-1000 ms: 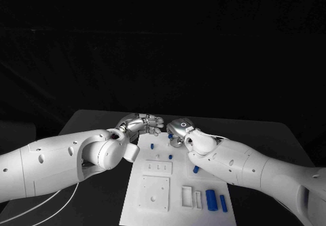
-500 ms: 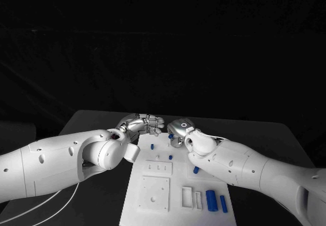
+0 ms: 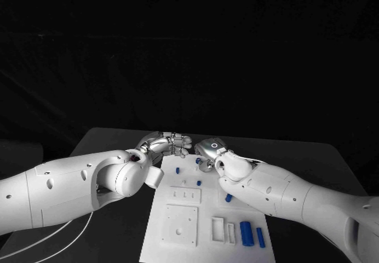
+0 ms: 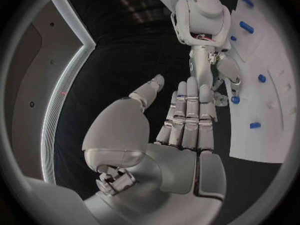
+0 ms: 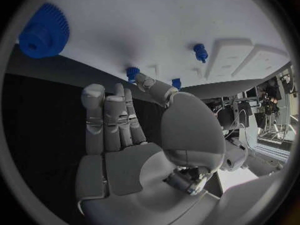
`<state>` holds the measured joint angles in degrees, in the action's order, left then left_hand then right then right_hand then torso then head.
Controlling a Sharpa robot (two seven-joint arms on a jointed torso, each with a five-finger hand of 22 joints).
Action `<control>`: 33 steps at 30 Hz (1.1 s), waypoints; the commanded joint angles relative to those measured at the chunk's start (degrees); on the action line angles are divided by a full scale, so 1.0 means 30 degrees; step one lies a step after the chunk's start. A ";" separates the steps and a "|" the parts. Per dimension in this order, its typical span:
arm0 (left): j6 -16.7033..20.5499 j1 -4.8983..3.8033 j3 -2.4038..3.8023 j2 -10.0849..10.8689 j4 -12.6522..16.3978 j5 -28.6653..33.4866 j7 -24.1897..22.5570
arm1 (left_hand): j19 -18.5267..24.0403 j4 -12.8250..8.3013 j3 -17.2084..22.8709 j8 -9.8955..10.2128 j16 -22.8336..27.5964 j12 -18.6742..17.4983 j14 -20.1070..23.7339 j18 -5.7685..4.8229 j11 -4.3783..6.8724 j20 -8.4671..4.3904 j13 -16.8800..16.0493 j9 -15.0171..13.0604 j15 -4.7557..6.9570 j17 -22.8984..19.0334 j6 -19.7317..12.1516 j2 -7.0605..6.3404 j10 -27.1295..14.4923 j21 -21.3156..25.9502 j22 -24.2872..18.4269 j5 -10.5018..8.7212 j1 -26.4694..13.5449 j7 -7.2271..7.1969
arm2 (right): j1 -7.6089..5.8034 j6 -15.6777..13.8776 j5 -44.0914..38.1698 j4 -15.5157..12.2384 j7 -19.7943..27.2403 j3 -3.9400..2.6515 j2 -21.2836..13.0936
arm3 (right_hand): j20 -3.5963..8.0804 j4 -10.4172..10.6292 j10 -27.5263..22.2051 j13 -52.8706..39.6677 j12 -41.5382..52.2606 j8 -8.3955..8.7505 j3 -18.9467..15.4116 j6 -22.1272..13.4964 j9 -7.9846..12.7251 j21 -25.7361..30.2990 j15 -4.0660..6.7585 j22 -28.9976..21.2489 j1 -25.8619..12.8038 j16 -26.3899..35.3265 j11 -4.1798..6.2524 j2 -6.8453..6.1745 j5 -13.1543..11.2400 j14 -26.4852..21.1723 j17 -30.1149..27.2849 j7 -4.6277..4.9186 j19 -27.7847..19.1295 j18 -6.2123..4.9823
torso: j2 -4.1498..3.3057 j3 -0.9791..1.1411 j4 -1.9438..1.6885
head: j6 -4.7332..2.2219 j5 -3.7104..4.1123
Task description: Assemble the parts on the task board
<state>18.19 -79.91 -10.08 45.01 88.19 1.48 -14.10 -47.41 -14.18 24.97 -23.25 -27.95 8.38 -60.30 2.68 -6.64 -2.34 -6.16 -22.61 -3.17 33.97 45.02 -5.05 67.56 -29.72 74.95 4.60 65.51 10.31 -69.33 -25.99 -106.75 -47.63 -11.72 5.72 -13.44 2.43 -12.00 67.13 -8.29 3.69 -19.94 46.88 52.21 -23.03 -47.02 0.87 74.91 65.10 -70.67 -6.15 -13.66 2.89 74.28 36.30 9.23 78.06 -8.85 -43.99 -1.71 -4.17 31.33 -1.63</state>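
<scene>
The white task board (image 3: 207,247) lies lengthwise in the middle of the table. Small blue pegs (image 3: 178,170) stand on its far half, and two longer blue parts (image 3: 246,233) lie at its near right corner. My left hand (image 3: 169,143) hovers over the board's far end, fingers straight and holding nothing (image 4: 187,120). My right hand (image 3: 210,150) is close beside it, its fingers and thumb curled around a small blue part. In the right wrist view a blue gear (image 5: 44,31) and blue pegs (image 5: 200,51) sit on the board (image 5: 137,20) beyond the fingertips.
White raised blocks (image 3: 180,223) and slotted holders (image 3: 217,229) occupy the board's near half. Black table surface (image 3: 110,142) runs along both sides of the board. My two forearms cross above the board's left and right edges.
Both hands stay almost in place at the board's far end; the left hand's fingers have stayed still.
</scene>
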 commanded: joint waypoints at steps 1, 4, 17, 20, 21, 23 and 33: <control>-0.0152 -0.0070 0.0019 -0.0029 0.0058 -0.0076 -0.0105 | 0.0089 -0.0122 0.0051 0.0090 0.0073 -0.0107 -0.0099 0.0297 -0.0022 -0.0022 0.0027 -0.0015 -0.0050 0.0026 0.0092 0.0007 0.0130 -0.0066 0.0359 0.0059 -0.0215 -0.0017 | 0.0006 0.0069 0.0133 -0.0034 0.0129 0.0011 -0.0005 | 0.0028 0.0109 -0.0189 0.0043 -0.0023 0.0093 -0.0060 -0.0176 0.0029 0.0091 -0.0138 0.0164 -0.0006 -0.0078 0.0027 -0.0211 -0.0037 -0.0015 -0.0037 0.0022 0.0176 -0.2049 | -0.0003 0.0018 0.0020 | 0.0022 -0.0009; -0.0145 -0.0075 0.0019 -0.0023 0.0060 -0.0076 -0.0101 | 0.0089 -0.0127 0.0058 0.0091 0.0074 -0.0110 -0.0100 0.0298 -0.0022 -0.0022 0.0027 -0.0016 -0.0050 0.0029 0.0091 0.0009 0.0130 -0.0069 0.0359 0.0060 -0.0218 -0.0017 | 0.0006 0.0098 0.0092 -0.0032 0.0151 0.0011 -0.0014 | 0.0024 0.0122 -0.0217 0.0064 -0.0017 0.0098 -0.0076 -0.0198 0.0029 0.0099 -0.0147 0.0160 0.0007 -0.0084 0.0018 -0.0215 -0.0037 -0.0018 -0.0047 0.0032 0.0177 -0.2049 | -0.0004 0.0024 0.0024 | 0.0018 -0.0002; -0.0119 -0.0093 0.0019 0.0277 -0.0048 -0.0100 -0.0200 | 0.0093 -0.0152 0.0080 0.0093 0.0079 -0.0121 -0.0102 0.0299 -0.0024 -0.0022 0.0027 -0.0019 -0.0049 0.0040 0.0091 0.0006 0.0133 -0.0079 0.0357 0.0059 -0.0230 -0.0016 | -0.0311 -0.0457 0.1557 -0.2923 0.0479 -0.0252 -0.2081 | -0.0002 0.0240 -0.0211 0.0122 0.0035 0.0090 -0.0187 -0.0233 0.0019 0.0124 -0.0157 0.0146 -0.0054 -0.0110 0.0011 -0.0312 -0.0038 -0.0029 -0.0092 0.0052 0.0195 -0.2049 | 0.0041 0.0075 0.0131 | -0.0177 -0.0032; -0.0097 -0.0106 0.0019 0.0453 -0.0127 -0.0266 -0.0250 | 0.0098 -0.0186 0.0109 0.0080 0.0083 -0.0090 -0.0109 0.0298 0.0007 -0.0022 0.0006 -0.0030 -0.0048 0.0057 0.0118 0.0002 0.0219 -0.0095 0.0357 0.0056 -0.0244 -0.0025 | -0.0446 -0.0447 0.2193 -0.4322 0.0706 -0.0820 -0.3132 | 0.0005 0.0318 -0.0155 0.0140 0.0066 0.0102 -0.0299 -0.0284 0.0019 0.0131 -0.0137 0.0140 -0.0134 -0.0133 0.0028 -0.0414 -0.0037 -0.0034 -0.0116 0.0071 0.0219 -0.2049 | 0.0089 0.0163 0.0292 | -0.0266 -0.0063; -0.0090 -0.0108 0.0019 0.0478 -0.0143 -0.0285 -0.0264 | 0.0100 -0.0200 0.0122 0.0076 0.0087 -0.0068 -0.0109 0.0298 0.0029 -0.0022 -0.0009 -0.0034 -0.0048 0.0066 0.0127 0.0003 0.0273 -0.0105 0.0357 0.0056 -0.0257 -0.0029 | -0.0461 -0.0411 0.2330 -0.4545 0.0787 -0.0926 -0.3328 | 0.0009 0.0336 -0.0145 0.0145 0.0070 0.0112 -0.0330 -0.0312 0.0021 0.0135 -0.0130 0.0137 -0.0151 -0.0139 0.0034 -0.0447 -0.0038 -0.0036 -0.0122 0.0082 0.0223 -0.2049 | 0.0100 0.0178 0.0315 | -0.0300 -0.0072; -0.0083 -0.0108 0.0017 0.0573 -0.0198 -0.0351 -0.0294 | 0.0108 -0.0240 0.0157 0.0073 0.0096 0.0002 -0.0113 0.0297 0.0096 -0.0021 -0.0051 -0.0044 -0.0047 0.0089 0.0141 0.0008 0.0423 -0.0126 0.0355 0.0054 -0.0289 -0.0036 | -0.0521 -0.0411 0.3081 -0.5311 0.1003 -0.1263 -0.4095 | 0.0015 0.0351 -0.0140 0.0151 0.0070 0.0120 -0.0354 -0.0335 0.0022 0.0140 -0.0126 0.0135 -0.0159 -0.0144 0.0038 -0.0461 -0.0038 -0.0039 -0.0129 0.0091 0.0226 -0.2049 | 0.0138 0.0248 0.0402 | -0.0334 -0.0151; -0.0269 -0.0103 0.0006 0.0793 -0.0768 -0.1288 -0.0462 | 0.0119 -0.0264 0.0170 0.0070 0.0106 0.0020 -0.0106 0.0295 0.0117 -0.0019 -0.0065 -0.0049 -0.0051 0.0100 0.0150 0.0002 0.0466 -0.0134 0.0354 0.0049 -0.0312 -0.0039 | -0.0882 0.1217 0.6082 -0.6642 0.1922 -0.2047 -0.6875 | 0.0185 0.0344 0.1449 -0.0442 0.0787 0.0250 -0.1526 -0.0757 0.0052 0.0123 0.0421 0.0219 -0.0464 -0.0255 0.0604 -0.0426 0.0031 -0.0071 -0.0286 0.0260 0.0220 -0.2049 | 0.0329 0.0508 0.0723 | -0.0493 -0.0253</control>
<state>18.17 -80.09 -10.11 47.46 85.99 -0.69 -14.38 -47.41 -14.68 25.47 -23.25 -27.95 8.38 -60.30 2.59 -6.33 -2.34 -6.28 -22.69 -3.17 34.21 45.02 -5.05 68.49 -29.94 74.92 4.60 65.04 10.31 -71.98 -25.80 -93.41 -67.67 -8.23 -0.43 -33.82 2.16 -10.99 71.38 -9.56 6.00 -19.41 42.47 50.14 -22.96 -46.80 1.73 74.90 64.19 -71.23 -4.19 -15.01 2.89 74.13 35.46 10.27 78.41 -8.85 -43.24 -0.45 -2.39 29.95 -2.37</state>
